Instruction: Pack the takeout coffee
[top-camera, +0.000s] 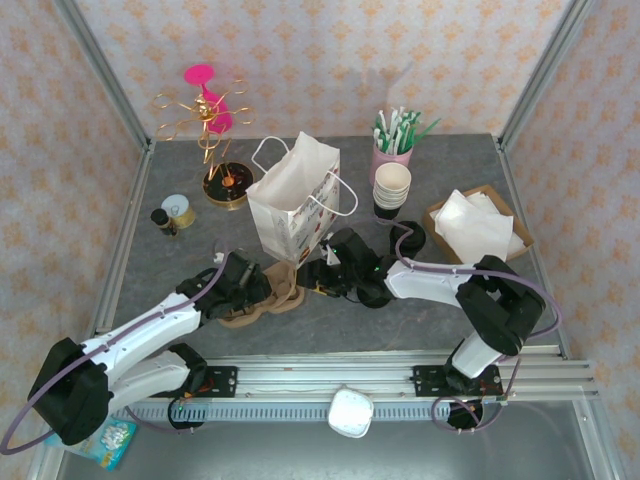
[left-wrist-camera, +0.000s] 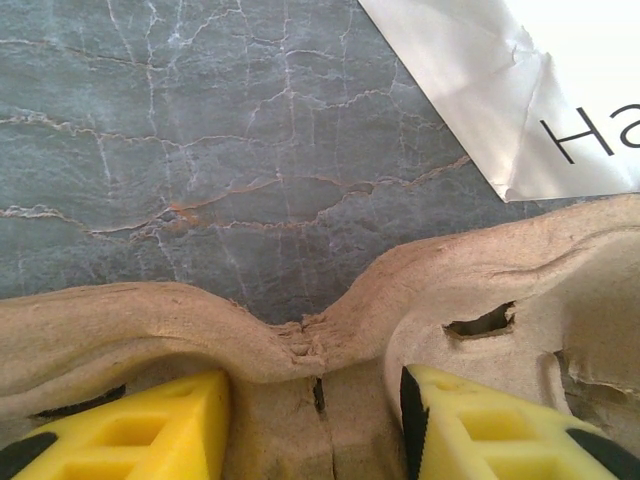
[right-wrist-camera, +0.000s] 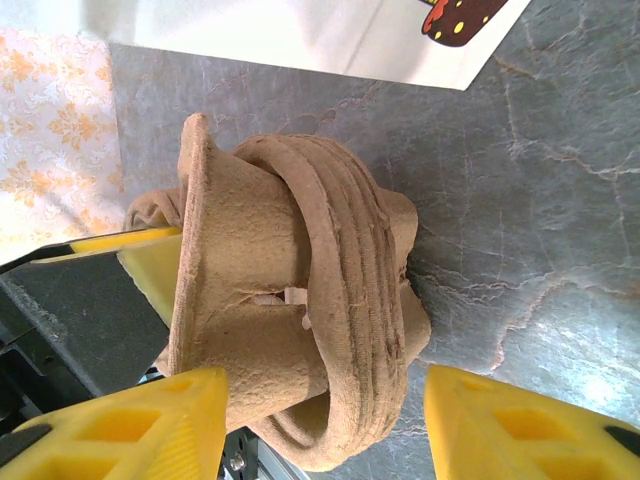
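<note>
pulp carrier (top-camera: 262, 295) lies on bench (top-camera: 330, 330) just before paper bag (top-camera: 295, 200), not inside. right claw (right-wrist-camera: 325, 400) released, astride carrier. left claw (left-wrist-camera: 312, 410) over carrier rib; grasp cannot tell. takeout coffee: place cannot tell. most packing seems left.

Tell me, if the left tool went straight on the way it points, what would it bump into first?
Most likely the brown pulp cup carrier: its ridge sits right ahead of the left tool, with grey table beyond it.
</note>
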